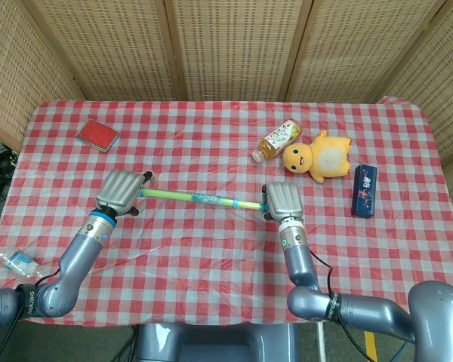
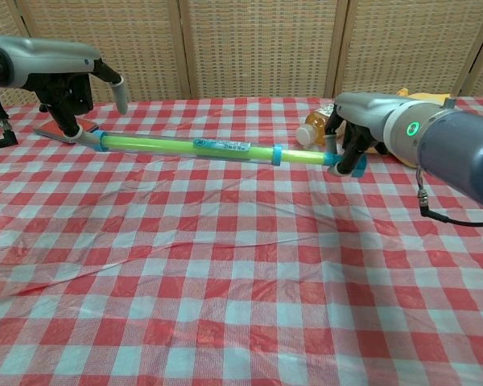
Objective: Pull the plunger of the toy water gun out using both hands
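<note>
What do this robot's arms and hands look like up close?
Both arms are smooth blue-grey metal. The left hand and right hand have silver ribbed backs and dark fingers. A black cable trails from the right arm, a green ring light glows on its wrist, and the left wrist carries a blue band.

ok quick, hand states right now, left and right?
Left hand: closing around the tip of the water gun; a firm hold cannot be told.
Right hand: gripping the gun's blue handle end.

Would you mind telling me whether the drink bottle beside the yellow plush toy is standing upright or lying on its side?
Lying on its side: the drink bottle rests lengthwise on the tablecloth, cap end toward the robot.
</note>
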You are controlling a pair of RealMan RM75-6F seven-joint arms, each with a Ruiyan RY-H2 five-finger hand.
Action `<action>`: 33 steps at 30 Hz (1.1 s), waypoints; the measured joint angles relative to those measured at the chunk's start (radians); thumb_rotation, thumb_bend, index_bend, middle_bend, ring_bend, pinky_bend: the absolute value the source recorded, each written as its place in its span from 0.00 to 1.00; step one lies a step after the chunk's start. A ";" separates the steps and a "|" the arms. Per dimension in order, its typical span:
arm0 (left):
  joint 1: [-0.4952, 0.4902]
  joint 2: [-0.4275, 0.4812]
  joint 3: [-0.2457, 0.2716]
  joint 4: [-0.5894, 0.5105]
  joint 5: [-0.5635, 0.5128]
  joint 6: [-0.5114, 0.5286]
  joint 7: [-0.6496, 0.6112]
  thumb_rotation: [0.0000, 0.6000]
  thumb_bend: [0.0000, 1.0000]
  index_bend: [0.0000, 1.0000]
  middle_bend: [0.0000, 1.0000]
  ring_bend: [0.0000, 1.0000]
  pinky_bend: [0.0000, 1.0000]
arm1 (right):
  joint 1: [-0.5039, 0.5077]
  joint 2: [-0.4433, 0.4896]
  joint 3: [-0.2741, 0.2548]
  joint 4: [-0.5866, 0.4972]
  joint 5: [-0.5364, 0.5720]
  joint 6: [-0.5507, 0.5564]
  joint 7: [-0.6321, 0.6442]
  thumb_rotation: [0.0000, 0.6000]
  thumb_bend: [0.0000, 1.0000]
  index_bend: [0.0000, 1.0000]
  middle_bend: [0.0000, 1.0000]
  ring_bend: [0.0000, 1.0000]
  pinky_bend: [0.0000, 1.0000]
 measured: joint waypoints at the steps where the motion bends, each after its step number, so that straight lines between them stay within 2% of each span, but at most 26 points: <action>1: -0.003 -0.001 0.003 0.000 -0.003 0.005 0.000 1.00 0.28 0.36 0.91 0.77 0.70 | 0.000 0.001 -0.001 -0.001 0.000 0.000 0.002 1.00 0.50 0.79 1.00 1.00 0.79; 18: -0.046 -0.073 0.044 0.052 -0.051 0.088 0.012 1.00 0.27 0.39 0.91 0.77 0.70 | -0.007 0.032 -0.009 -0.036 -0.003 0.007 0.035 1.00 0.50 0.79 1.00 1.00 0.79; 25: -0.055 -0.097 0.047 0.066 -0.049 0.124 0.017 1.00 0.27 0.43 0.91 0.77 0.70 | -0.008 0.036 -0.014 -0.039 0.002 0.002 0.047 1.00 0.50 0.79 1.00 1.00 0.79; 33: -0.067 -0.136 0.049 0.096 -0.043 0.152 0.035 1.00 0.27 0.41 0.91 0.77 0.70 | -0.008 0.042 -0.016 -0.047 0.003 0.000 0.058 1.00 0.50 0.79 1.00 1.00 0.79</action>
